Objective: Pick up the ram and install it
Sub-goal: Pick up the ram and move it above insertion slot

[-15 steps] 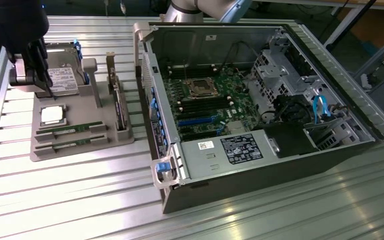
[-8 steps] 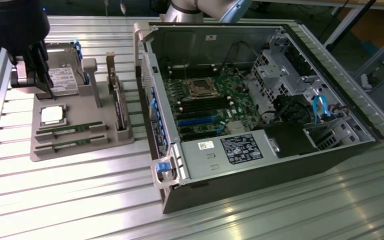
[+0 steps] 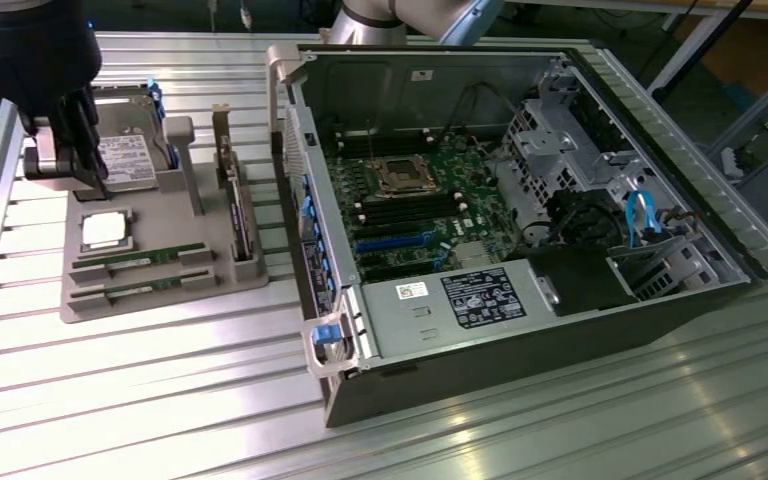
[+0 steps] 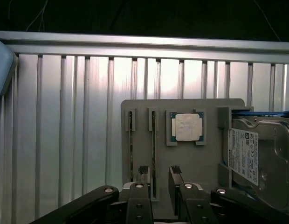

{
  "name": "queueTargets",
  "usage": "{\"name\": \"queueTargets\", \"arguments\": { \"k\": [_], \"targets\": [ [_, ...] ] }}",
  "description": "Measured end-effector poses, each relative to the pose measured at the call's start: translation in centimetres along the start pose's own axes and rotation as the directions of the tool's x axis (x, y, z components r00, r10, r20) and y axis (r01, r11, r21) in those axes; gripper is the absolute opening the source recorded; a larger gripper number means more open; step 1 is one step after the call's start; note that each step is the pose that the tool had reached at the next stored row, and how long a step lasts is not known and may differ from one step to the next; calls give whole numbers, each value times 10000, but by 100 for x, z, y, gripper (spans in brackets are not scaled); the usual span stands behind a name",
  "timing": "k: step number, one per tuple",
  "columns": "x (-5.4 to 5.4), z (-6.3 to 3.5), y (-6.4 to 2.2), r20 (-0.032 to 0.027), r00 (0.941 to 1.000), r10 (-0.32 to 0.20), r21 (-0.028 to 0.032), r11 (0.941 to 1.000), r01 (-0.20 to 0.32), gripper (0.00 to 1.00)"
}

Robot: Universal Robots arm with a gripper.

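Hovering over the grey plastic tray (image 4: 207, 154), the gripper (image 4: 159, 173) has its jaws partly open and grips nothing. Tray count:
- Two thin green boards, set edge-up in parallel slots. One ram stick (image 4: 153, 149) lies in line with the gap between the fingertips. The other ram stick (image 4: 131, 144) sits just beside it, nearer the tray's edge.
- One square silver CPU chip (image 4: 187, 127).
- One boxy, labelled metal hard drive (image 4: 256, 158).

One open computer case (image 3: 558, 350) stands beside the tray.
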State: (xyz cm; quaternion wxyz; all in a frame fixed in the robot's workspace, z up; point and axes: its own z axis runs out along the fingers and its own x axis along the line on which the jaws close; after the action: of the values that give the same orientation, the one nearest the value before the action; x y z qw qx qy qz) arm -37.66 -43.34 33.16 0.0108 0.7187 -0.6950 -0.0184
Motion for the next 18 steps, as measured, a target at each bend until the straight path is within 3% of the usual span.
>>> {"name": "queueTargets", "arguments": {
  "k": [18],
  "targets": [
    [5,211,-9,0,10000,0,1,10000,0,30]
  ]
}}
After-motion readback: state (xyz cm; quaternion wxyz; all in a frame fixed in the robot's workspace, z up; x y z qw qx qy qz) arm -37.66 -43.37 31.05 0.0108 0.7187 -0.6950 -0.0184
